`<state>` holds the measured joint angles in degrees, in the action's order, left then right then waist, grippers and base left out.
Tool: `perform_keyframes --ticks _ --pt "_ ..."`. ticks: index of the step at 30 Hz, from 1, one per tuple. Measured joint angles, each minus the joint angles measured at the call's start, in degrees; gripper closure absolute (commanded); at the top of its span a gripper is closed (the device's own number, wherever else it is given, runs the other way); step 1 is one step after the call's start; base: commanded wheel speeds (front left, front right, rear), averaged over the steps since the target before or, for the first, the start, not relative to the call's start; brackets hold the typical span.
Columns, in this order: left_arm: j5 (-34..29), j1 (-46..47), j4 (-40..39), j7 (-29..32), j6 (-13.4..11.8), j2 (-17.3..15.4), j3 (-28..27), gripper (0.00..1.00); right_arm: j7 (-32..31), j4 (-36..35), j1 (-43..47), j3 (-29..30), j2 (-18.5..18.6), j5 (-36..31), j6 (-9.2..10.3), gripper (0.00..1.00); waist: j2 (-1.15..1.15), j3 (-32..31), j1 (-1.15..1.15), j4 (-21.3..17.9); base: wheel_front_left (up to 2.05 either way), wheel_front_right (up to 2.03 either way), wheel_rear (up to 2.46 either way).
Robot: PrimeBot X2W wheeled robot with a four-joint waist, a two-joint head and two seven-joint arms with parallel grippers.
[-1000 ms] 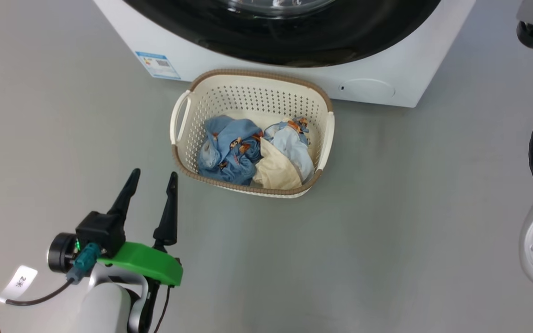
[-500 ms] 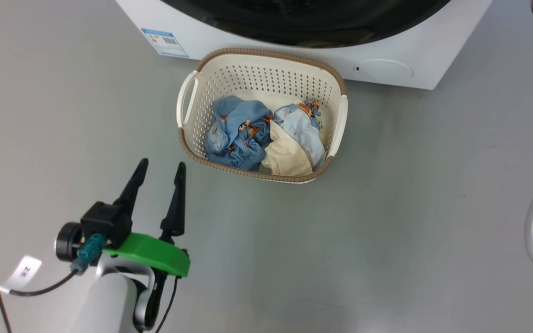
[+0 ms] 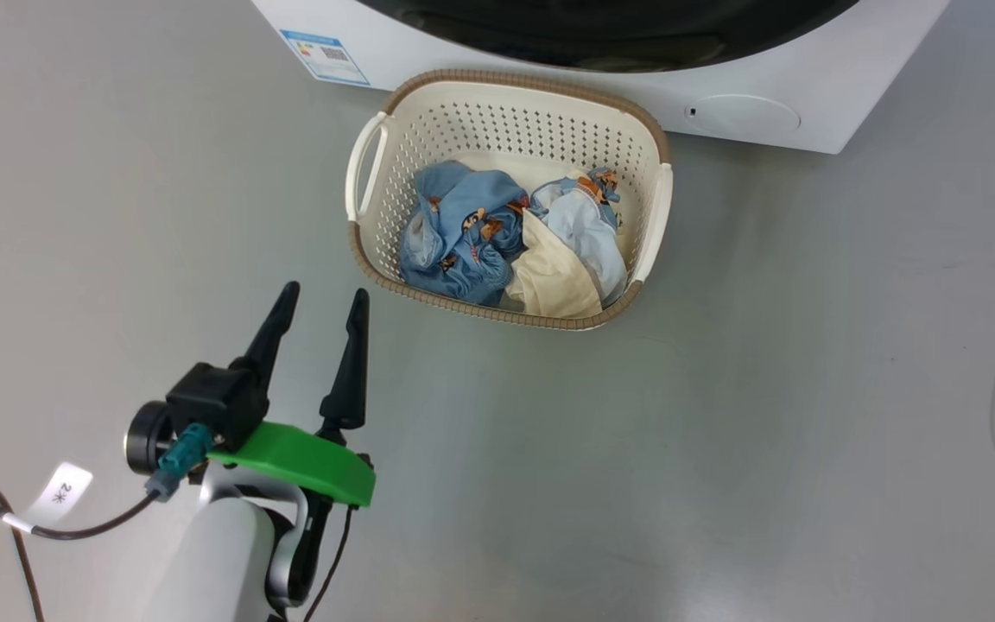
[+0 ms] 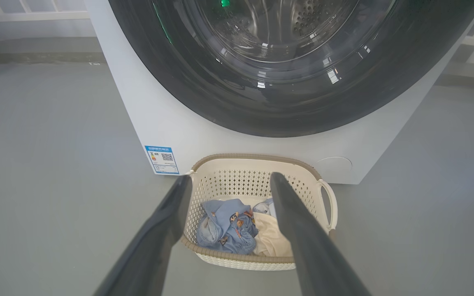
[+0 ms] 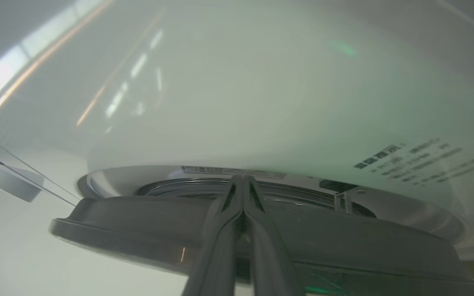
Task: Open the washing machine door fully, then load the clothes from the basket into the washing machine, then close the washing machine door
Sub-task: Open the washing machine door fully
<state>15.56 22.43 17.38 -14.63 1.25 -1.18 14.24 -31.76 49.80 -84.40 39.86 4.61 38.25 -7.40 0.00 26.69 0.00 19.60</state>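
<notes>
Head view: basket (image 3: 515,130) sits beyond the spread left claw (image 3: 326,290).

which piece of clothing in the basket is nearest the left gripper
The darker blue garment with orange prints, at the basket's left end; the cream garment and light blue garment lie further right.

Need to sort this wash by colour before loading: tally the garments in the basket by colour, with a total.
Blue garment with orange prints: 1
Light blue garment: 1
Cream garment: 1
Total: 3, as far as can be told with them crumpled together.
</notes>
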Motion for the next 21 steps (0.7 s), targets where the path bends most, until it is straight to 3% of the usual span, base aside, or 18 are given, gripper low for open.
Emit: perform_keyframes --ticks 21 --pt "2.4 0.0 0.3 0.0 -0.7 0.0 2.4 0.00 -0.5 5.5 -5.1 7.3 0.4 -9.6 0.00 1.00 0.00 0.4 0.00 1.9 0.00 0.00 0.00"
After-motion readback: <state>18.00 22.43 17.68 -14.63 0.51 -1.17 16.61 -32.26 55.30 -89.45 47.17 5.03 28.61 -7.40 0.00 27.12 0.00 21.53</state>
